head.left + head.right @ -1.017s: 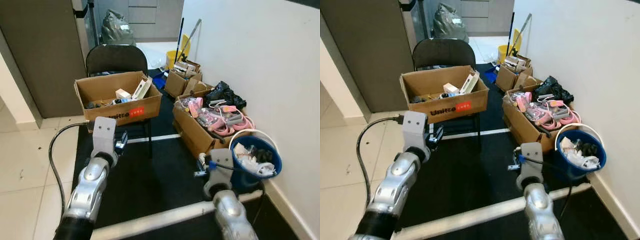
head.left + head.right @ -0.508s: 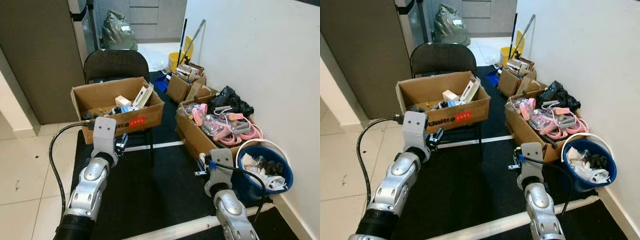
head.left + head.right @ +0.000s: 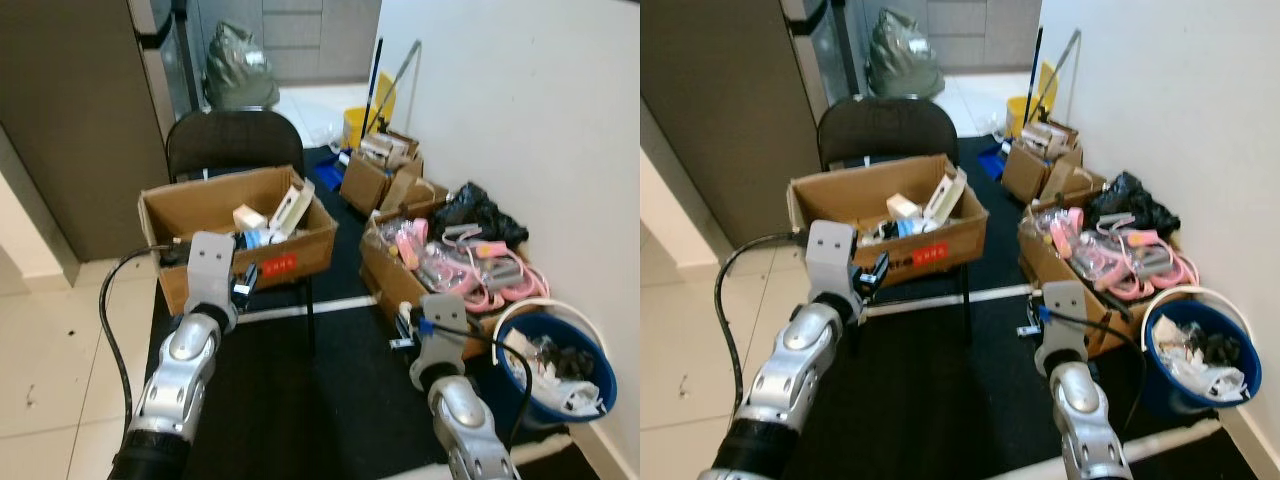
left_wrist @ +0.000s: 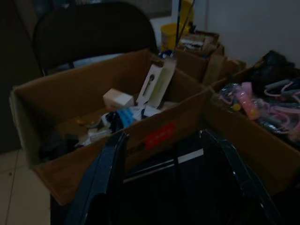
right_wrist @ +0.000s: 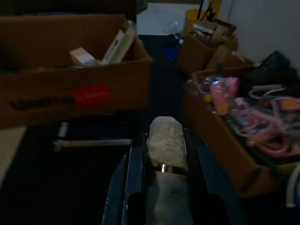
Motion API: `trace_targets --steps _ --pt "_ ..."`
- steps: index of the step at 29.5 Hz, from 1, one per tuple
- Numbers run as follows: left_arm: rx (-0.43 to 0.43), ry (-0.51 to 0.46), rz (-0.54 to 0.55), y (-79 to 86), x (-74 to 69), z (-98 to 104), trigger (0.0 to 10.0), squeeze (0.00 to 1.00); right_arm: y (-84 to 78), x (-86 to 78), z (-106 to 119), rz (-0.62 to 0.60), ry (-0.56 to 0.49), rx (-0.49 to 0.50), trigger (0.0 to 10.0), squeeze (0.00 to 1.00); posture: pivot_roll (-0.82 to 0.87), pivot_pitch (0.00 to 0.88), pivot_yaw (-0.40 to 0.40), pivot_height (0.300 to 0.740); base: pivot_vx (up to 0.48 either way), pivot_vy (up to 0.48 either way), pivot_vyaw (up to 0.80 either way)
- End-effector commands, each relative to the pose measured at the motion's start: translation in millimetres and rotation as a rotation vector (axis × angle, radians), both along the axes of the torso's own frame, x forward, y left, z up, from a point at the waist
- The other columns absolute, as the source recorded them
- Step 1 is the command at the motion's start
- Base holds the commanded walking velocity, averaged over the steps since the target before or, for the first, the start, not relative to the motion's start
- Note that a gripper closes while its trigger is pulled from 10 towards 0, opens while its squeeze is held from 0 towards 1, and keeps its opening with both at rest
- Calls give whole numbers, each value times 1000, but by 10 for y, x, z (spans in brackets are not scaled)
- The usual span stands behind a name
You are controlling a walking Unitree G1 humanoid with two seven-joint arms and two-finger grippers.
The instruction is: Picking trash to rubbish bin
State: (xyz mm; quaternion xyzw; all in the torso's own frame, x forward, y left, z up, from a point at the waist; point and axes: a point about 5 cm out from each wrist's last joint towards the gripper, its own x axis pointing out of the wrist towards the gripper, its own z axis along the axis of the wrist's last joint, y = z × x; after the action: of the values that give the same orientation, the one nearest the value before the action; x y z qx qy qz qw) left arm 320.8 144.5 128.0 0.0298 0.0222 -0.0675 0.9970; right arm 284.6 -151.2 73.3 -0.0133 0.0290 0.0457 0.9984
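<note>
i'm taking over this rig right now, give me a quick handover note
Right gripper: shut on a crumpled wad of paper trash, held above the black mat.
Left gripper: open and empty, pointing at the cardboard box on the black chair.
Blue bucket serving as the bin sits by the wall on the robot's right, already holding crumpled paper and dark scraps.
Done: one piece of trash is in the right gripper.
Left: bring the right gripper over the bucket and release. The box of pink items stands beside it, so aim carefully.
</note>
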Motion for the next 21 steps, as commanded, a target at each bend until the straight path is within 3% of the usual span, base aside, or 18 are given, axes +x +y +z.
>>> trace_targets --steps 1,16,21 --pt "8 17 9 20 -9 -24 10000 0 2 -25 -37 3 16 9 10000 0 -72 76 -16 740 382 0 0" --pt "11 22 9 23 -31 -33 10000 0 49 -38 -49 54 29 -45 10000 0 -72 80 -16 740 382 0 0" --pt "13 25 12 36 -45 -41 10000 0 93 -36 -58 81 33 -58 10000 0 -65 82 -19 740 383 0 705"
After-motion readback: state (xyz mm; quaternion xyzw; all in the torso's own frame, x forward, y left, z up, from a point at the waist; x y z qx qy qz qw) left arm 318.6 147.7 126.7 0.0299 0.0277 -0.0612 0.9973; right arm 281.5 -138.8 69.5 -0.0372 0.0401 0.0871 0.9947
